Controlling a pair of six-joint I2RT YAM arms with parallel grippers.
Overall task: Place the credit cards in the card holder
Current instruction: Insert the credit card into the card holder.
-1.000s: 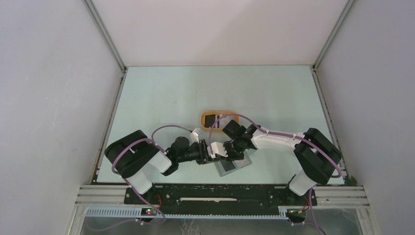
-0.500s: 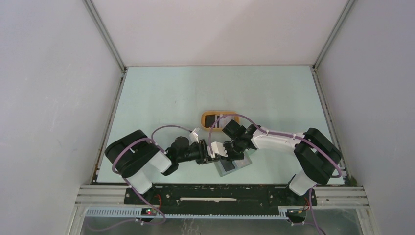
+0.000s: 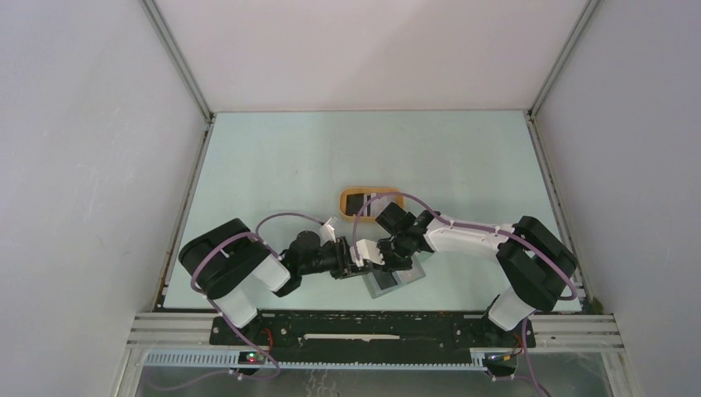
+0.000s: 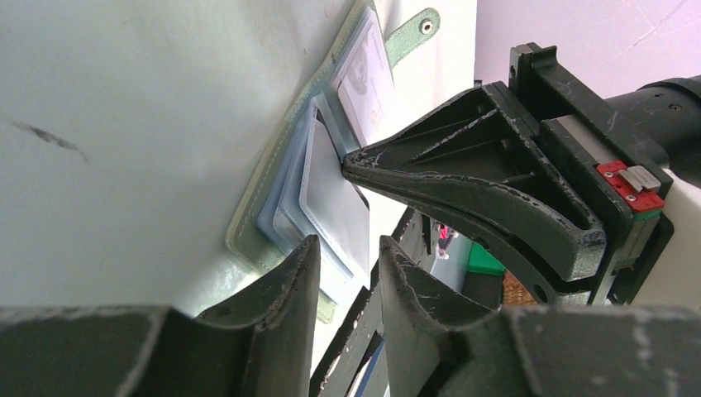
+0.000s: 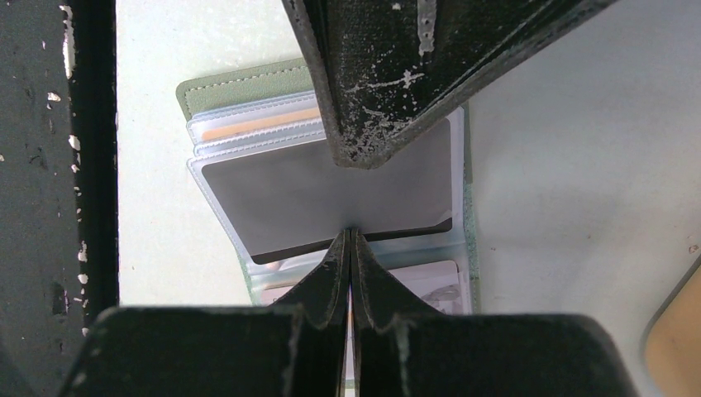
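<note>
The card holder [image 3: 397,281] lies open near the table's front edge, its green border [image 5: 240,87] framing clear sleeves. A dark grey credit card [image 5: 314,194] sits partly in the top sleeve, also visible in the left wrist view [image 4: 335,207]. My right gripper [image 5: 350,233] is shut, its tips touching the card's near edge. My left gripper [image 4: 347,241] is open with nothing between its fingers; one finger [image 5: 380,74] hovers above the card's far side. In the top view the two grippers [image 3: 357,266] [image 3: 382,256] meet over the holder. More credit cards [image 3: 376,202] lie further back.
An orange oval tray [image 3: 372,192] holding the other cards stands just behind the grippers; its rim [image 5: 674,347] shows at the right wrist view's corner. A black rail [image 3: 372,327] runs along the table's front edge, close to the holder. Grey walls enclose three sides.
</note>
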